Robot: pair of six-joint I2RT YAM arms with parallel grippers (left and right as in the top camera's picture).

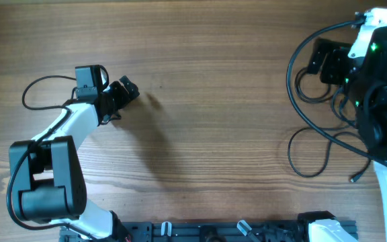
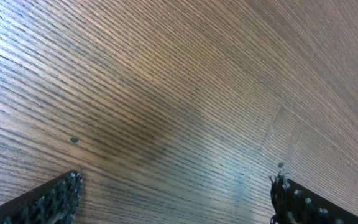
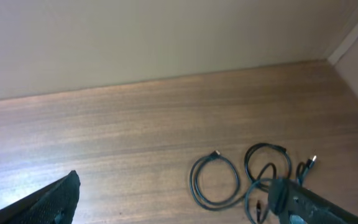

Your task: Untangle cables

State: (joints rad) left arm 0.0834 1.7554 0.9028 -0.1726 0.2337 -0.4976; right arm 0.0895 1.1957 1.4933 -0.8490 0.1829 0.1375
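- Cables (image 3: 248,169) lie on the right side of the table (image 1: 213,101), close under the right arm (image 1: 381,101). The rest of the wood is bare from where I stand.
- Left arm (image 1: 66,134) is well apart from them on the far side. Its left gripper (image 2: 176,199) hangs over plain wood with the fingers spread wide and nothing in them. I'd keep it clear until a cord needs pinning.
- Right gripper (image 3: 179,208) is also wide open with nothing between the fingers. One finger (image 3: 309,202) sits in front of a cord, but does not touch it.
- Loop (image 3: 196,182) on the left of the bunch runs into the others. I'd leave it alone.
- Tangle, if any, seems to be in the loops beside it, partly hidden by that finger.
- Best move, to my eye, is to come down on one strand only, near a plug (image 3: 313,160), close gently and draw it sideways away from the rest. Dragging low and slow should stop the thin cord springing back.
- Thicker arm wires run nearby, so don't snag those.
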